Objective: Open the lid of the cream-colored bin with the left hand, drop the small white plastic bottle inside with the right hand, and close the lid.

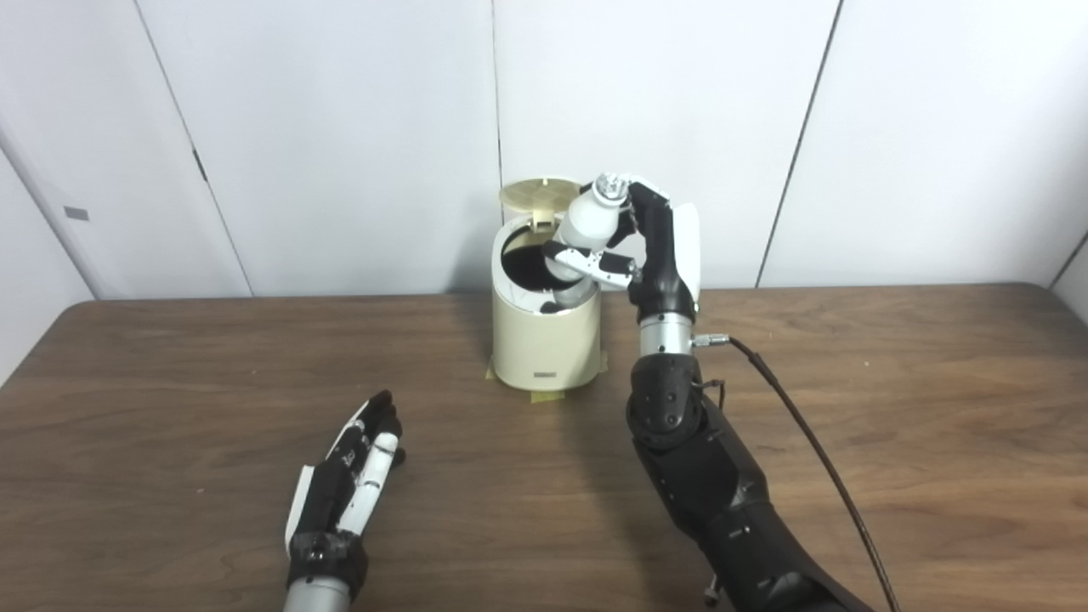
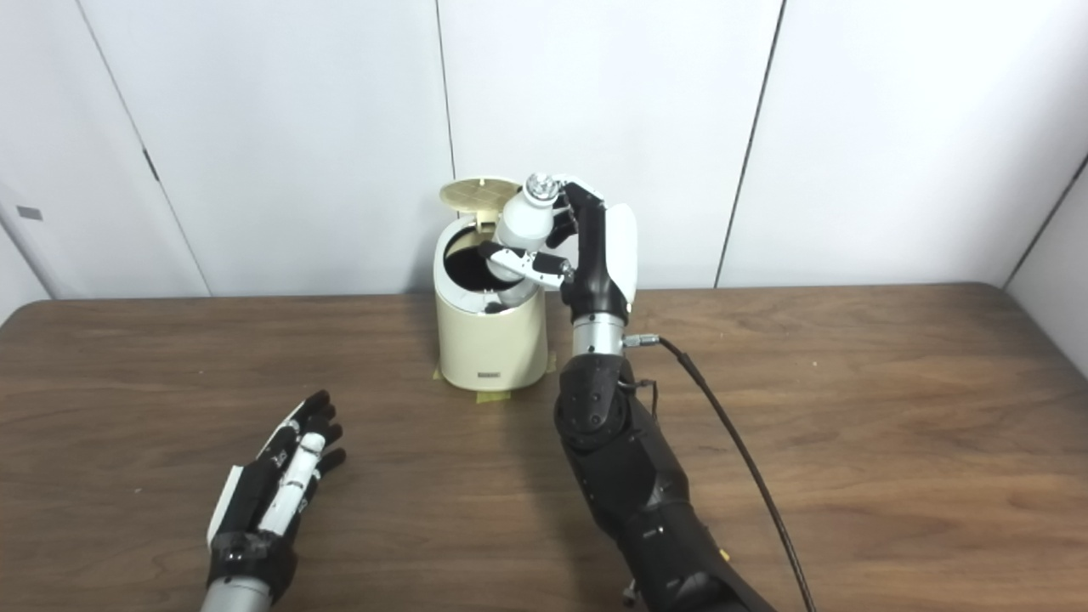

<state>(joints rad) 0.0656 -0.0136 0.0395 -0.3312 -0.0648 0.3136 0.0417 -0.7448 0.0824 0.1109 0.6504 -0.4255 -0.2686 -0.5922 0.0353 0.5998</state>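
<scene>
The cream-colored bin [image 1: 544,340] stands at the back middle of the table, its round lid [image 1: 538,198] tipped up behind the dark opening. My right hand [image 1: 650,246] is raised beside the bin's right rim, shut on the small white plastic bottle [image 1: 586,223]. The bottle is tilted, cap up and to the right, its lower end over the opening. My left hand [image 1: 353,472] lies low over the table at front left, empty, fingers stretched out and pointing toward the bin.
Yellow tape [image 1: 544,396] marks the bin's base on the brown wooden table [image 1: 892,408]. A black cable [image 1: 807,442] runs from my right wrist down the right side. White wall panels stand behind the table.
</scene>
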